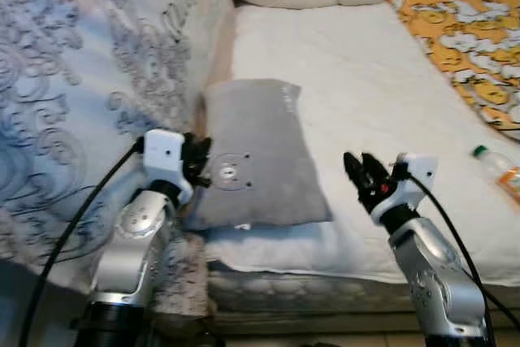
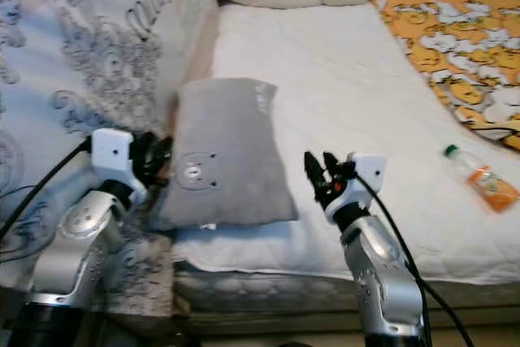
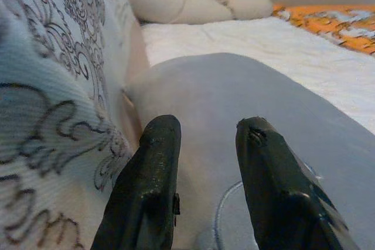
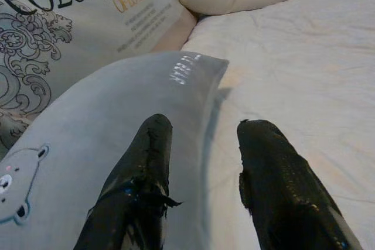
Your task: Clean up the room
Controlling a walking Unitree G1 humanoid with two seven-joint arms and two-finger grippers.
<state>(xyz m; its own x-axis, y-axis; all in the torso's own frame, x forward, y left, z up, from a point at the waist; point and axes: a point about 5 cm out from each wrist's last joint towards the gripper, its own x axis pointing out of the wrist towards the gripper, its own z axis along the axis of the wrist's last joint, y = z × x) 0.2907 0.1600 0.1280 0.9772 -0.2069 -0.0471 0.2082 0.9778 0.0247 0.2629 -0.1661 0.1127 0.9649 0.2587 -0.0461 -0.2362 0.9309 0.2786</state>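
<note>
Pillow (image 1: 258, 156) lies on the bed (image 1: 366, 79). Left end effector (image 1: 197, 162) and right end effector (image 1: 363, 175), both apart, flank it, probably to lift it together.

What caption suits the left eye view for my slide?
Both grippers, left and right, open, flank a grey pillow on the bed.

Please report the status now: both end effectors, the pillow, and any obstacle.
Left end effector open at grey pillow's left edge. Right end effector open, beside pillow's right edge. Pillow flat on bed, ungrasped. Bottle far right, not obstructing.
</note>
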